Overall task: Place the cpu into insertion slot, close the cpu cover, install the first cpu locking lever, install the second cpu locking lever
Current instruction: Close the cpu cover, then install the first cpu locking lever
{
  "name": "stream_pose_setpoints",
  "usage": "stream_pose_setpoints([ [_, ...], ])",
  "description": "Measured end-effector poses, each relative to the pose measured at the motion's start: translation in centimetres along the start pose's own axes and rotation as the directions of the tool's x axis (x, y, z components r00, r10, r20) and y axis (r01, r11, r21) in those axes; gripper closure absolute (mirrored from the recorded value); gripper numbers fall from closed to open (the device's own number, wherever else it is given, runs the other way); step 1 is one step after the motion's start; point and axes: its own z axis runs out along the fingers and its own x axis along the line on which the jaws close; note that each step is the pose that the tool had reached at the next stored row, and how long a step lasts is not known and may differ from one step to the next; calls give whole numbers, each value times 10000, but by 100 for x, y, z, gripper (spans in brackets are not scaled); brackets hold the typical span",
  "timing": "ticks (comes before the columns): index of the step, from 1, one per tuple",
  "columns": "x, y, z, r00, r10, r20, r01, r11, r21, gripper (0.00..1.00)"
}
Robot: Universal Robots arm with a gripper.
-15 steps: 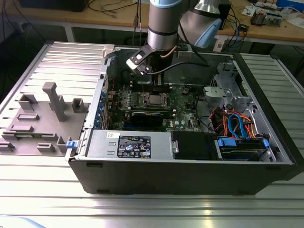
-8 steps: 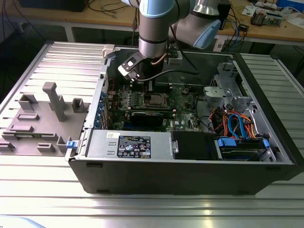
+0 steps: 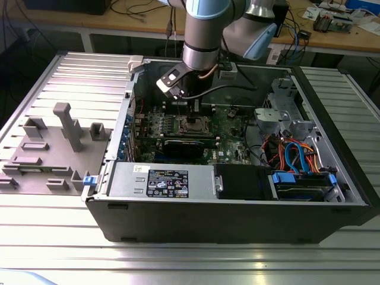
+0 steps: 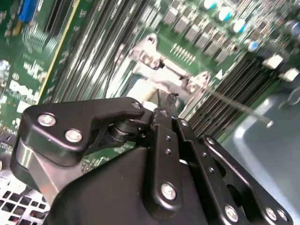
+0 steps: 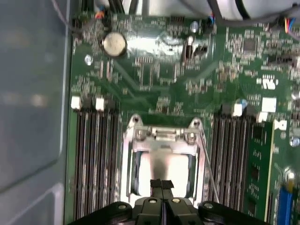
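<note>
Carefully now, I judge the step in hand is closing the cpu cover (image 5: pixel 161 146): the gripper (image 5: pixel 161 185) has its fingers pressed together, holding nothing that I can see, with the tips just over the cover's free edge, so I should push straight down on the metal frame and not on the cpu (image 5: pixel 164 166), which lies flat in the insertion slot (image 3: pixel 196 126). The cover's hinge side points to the round coin battery (image 5: pixel 114 43), and the thin locking lever (image 5: pixel 206 164) runs its long axis beside the slot, parallel with the memory slots (image 5: pixel 96 159)
</note>
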Motion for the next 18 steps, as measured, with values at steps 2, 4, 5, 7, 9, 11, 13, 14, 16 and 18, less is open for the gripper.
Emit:
stream_pose_setpoints([
  [2,-4,59,-2,10000,0,0,0,10000,6,89],
  [4,-4,76,-1,10000,-48,2,48,10000,6,89],
  [5,-4,76,-1,10000,-49,2,49,10000,6,89],
  [7,-4,76,-1,10000,-52,1,52,10000,6,89],
  [9,-4,76,-1,10000,-53,2,53,10000,6,89],
  [11,-4,76,-1,10000,-53,2,53,10000,6,89],
  [13,-4,77,-1,10000,-53,2,53,10000,6,89],
  [14,-4,76,-1,10000,-53,2,53,10000,6,89],
  [16,-4,76,-8,10000,-53,2,53,10000,6,89],
  [18,-4,76,-24,10000,-54,1,54,10000,5,89],
])
